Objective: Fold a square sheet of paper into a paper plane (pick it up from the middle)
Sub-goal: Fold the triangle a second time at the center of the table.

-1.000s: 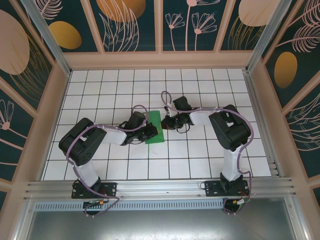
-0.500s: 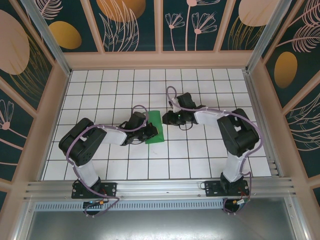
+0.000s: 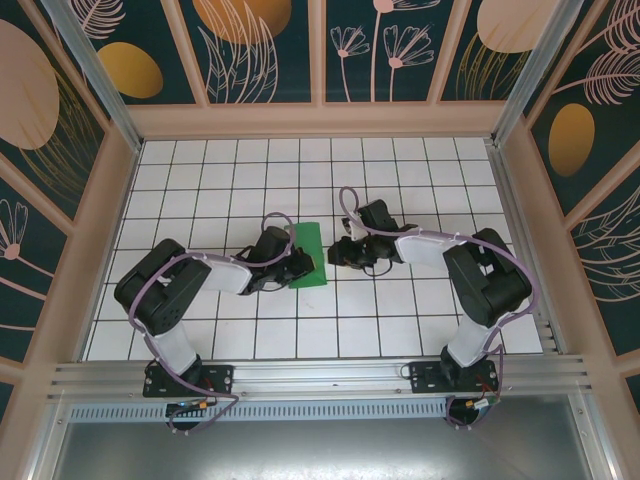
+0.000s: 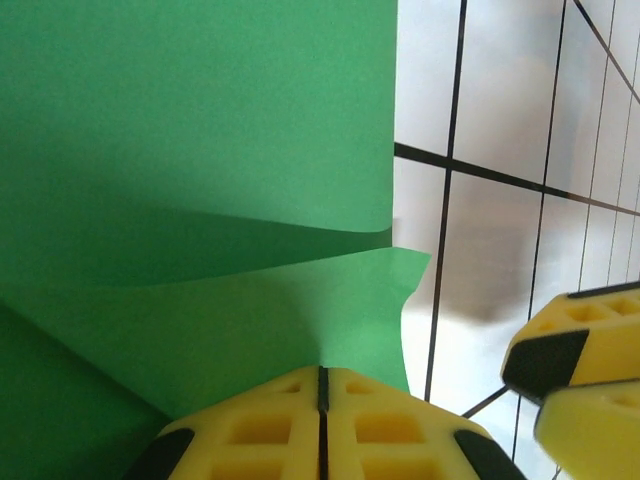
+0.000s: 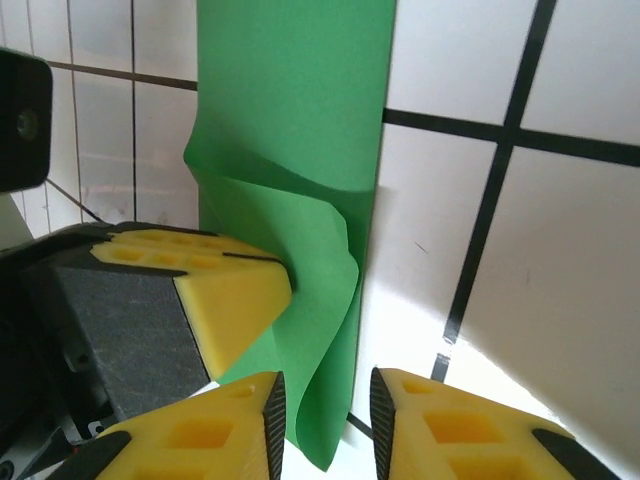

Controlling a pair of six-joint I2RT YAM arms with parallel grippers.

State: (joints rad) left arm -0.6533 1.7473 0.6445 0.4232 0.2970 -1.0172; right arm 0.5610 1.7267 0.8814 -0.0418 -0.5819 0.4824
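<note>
The square sheet of paper (image 3: 309,250) is green and folded into a narrow strip on the white grid table, its top layer buckled upward. My left gripper (image 3: 298,266) comes in from the left, shut on the raised flap of the sheet (image 4: 250,310). Its yellow fingertips (image 4: 322,376) meet with the paper pinched between them. My right gripper (image 3: 336,256) sits at the strip's right edge, open. In the right wrist view the sheet's (image 5: 300,180) near corner hangs in the gap of the right gripper (image 5: 327,405), and the left gripper's yellow finger (image 5: 235,290) presses into the fold.
The white grid table (image 3: 400,320) is walled by wooden rails and patterned panels. Both arms (image 3: 170,290) (image 3: 480,270) reach in toward the middle. The right gripper's fingers (image 4: 575,345) show close beside the sheet in the left wrist view.
My right gripper has opened and let go of the sheet's right edge, backing slightly right and toward me as its elbow swings outward. The left gripper keeps its hold.
</note>
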